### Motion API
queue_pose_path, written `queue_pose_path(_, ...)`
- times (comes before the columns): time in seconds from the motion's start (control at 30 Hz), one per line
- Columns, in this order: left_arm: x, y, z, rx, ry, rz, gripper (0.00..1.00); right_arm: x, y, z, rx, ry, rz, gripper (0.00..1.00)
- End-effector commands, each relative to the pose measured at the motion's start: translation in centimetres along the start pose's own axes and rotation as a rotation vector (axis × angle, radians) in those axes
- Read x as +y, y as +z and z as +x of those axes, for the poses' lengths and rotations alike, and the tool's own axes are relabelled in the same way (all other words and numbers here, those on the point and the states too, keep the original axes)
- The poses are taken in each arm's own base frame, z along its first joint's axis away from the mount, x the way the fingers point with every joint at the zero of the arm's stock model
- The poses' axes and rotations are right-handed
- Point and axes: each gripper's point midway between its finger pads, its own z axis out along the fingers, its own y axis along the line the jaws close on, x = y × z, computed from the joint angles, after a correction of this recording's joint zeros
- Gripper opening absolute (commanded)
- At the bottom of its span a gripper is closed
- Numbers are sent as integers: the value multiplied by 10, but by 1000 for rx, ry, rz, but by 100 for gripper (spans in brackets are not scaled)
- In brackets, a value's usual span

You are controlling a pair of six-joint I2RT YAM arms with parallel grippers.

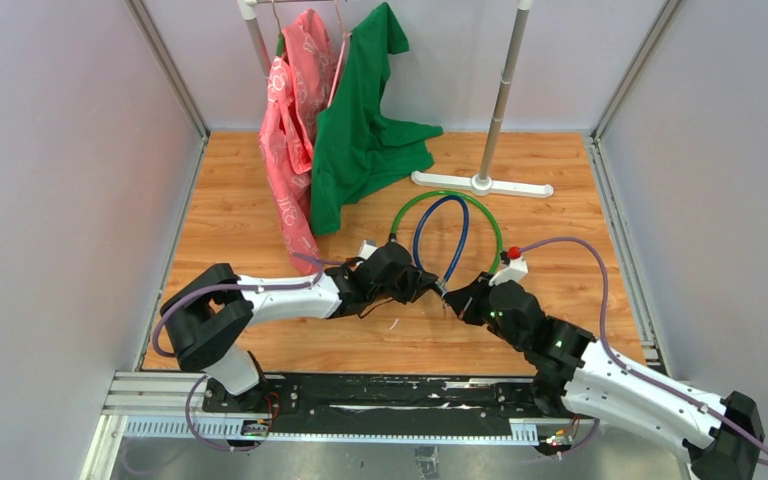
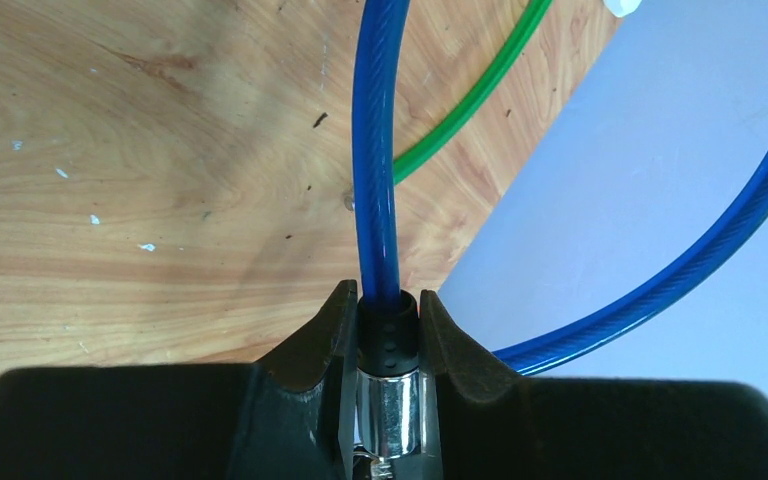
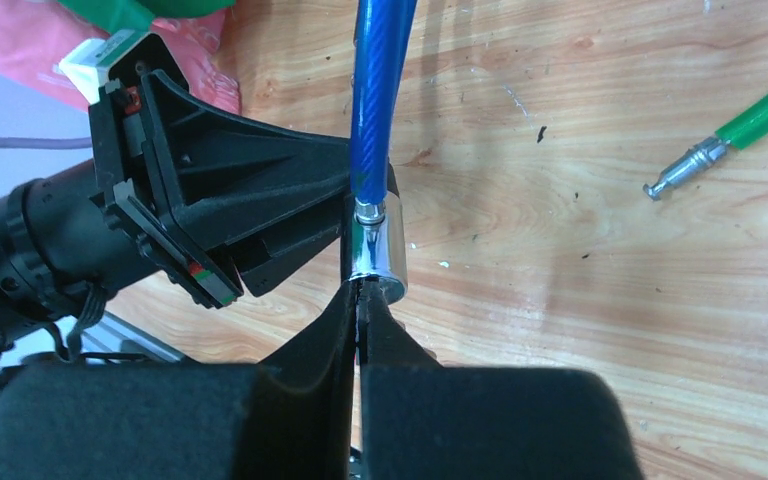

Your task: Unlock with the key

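A blue cable lock (image 1: 441,235) loops up off the wooden table. My left gripper (image 1: 428,286) is shut on its black and chrome lock cylinder (image 2: 388,410), with the blue cable (image 2: 375,150) rising out between the fingers. My right gripper (image 1: 457,300) meets the cylinder's end face from the other side. In the right wrist view its jaws (image 3: 360,292) are pressed shut at the chrome cylinder (image 3: 374,250). Only a thin metal edge of the key (image 3: 358,325) shows between them. The rest of the key is hidden.
A green cable (image 1: 446,197) lies on the table behind, its free metal pin end (image 3: 682,171) to the right of the lock. A white rack base (image 1: 481,184), green cloth (image 1: 365,130) and pink cloth (image 1: 290,150) stand at the back. A white box with a red button (image 1: 513,262) sits by the right arm.
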Motion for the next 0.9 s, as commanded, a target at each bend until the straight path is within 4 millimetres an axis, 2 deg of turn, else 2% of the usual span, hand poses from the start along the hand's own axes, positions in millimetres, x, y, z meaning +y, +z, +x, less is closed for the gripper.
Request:
queue_pose_path(0.0,-47,-34,69,261,61,147,0,-24,3,1,-12,130,82,0)
queue_pose_path(0.37,-61,-45,76,278,71,206,0,-27,13,2,1,413,101,0)
queue_pose_path(0.53,-71,-54,68,236,71,250,0,-32,15,-2,-24,495,122,0)
queue_pose_path(0.87,-97,-83,57,181,84,374,0,-13,18,-25,-82,654,70,0)
